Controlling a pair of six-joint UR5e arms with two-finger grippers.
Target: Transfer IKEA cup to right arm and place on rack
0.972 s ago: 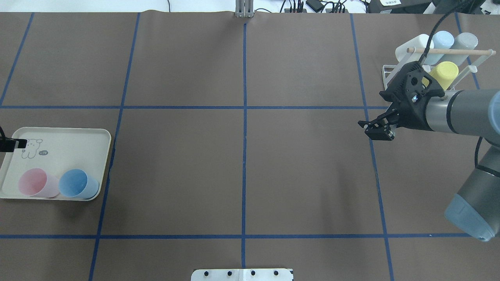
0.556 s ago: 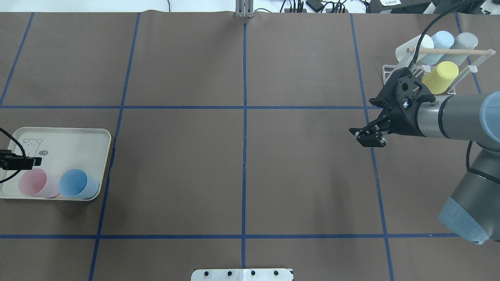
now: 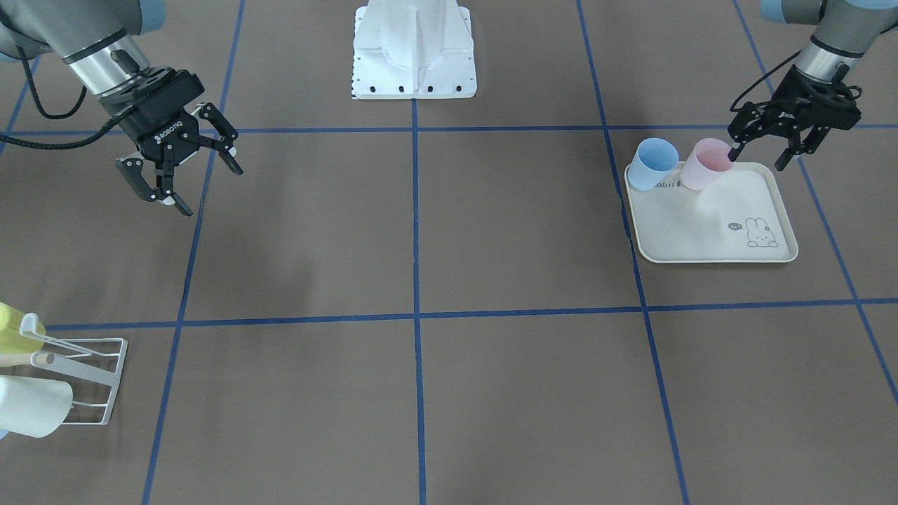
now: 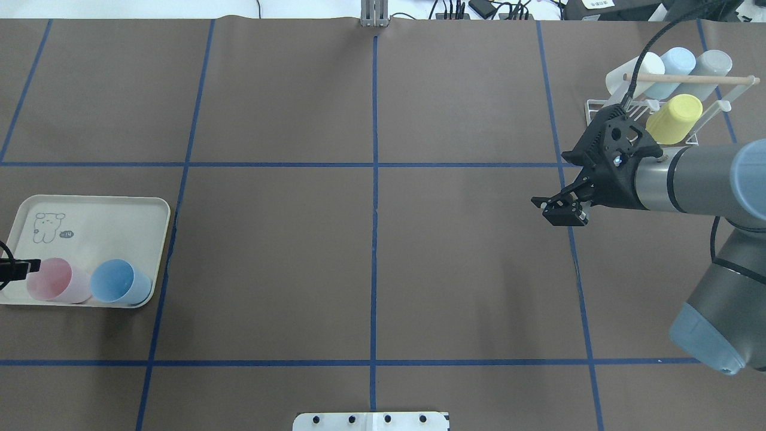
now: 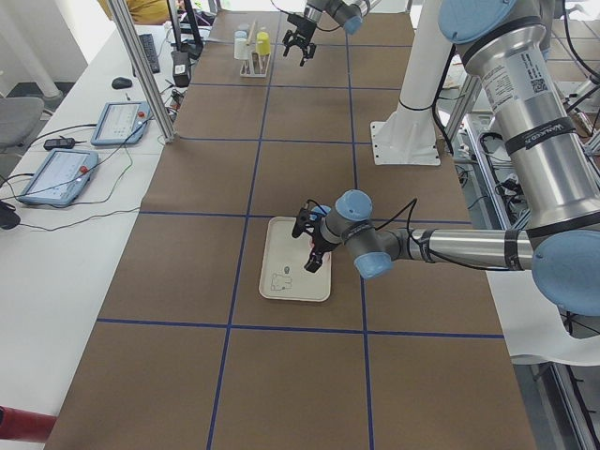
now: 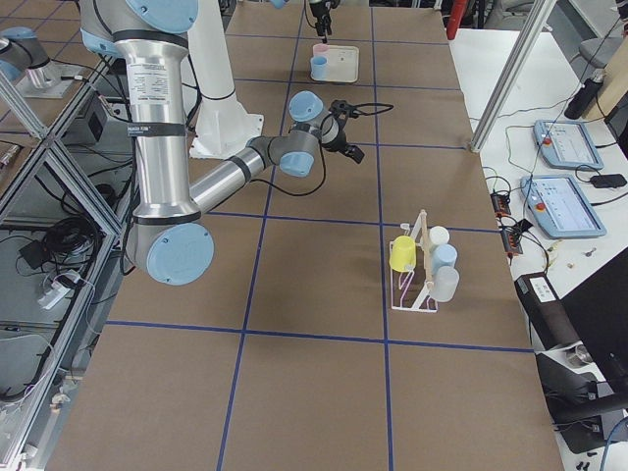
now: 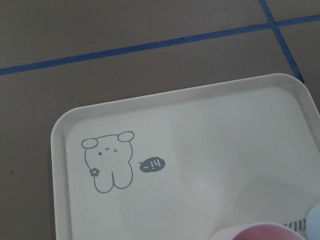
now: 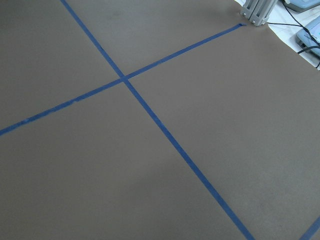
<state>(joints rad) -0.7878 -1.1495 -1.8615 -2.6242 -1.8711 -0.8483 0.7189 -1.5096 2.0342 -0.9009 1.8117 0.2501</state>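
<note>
Two IKEA cups stand on the cream tray (image 4: 102, 221): a pink cup (image 4: 51, 286) and a blue cup (image 4: 116, 281) beside it. In the front-facing view my left gripper (image 3: 758, 158) hangs open just to the right of the pink cup (image 3: 705, 165), one fingertip close to its rim; whether it touches I cannot tell. The left wrist view looks down on the tray (image 7: 200, 150) with the pink rim (image 7: 260, 232) at its bottom edge. My right gripper (image 4: 559, 211) is open and empty above the table, a little in front of the white wire rack (image 4: 604, 111).
The rack holds a yellow cup (image 4: 675, 118) and three pale cups behind its wooden dowel (image 4: 688, 78). The robot's white base (image 3: 414, 56) stands at the table's middle edge. Blue tape lines cross the brown table cover.
My left gripper has moved along the tray from the rabbit print down to the pink cup. My right gripper has drifted left, away from the rack.
</note>
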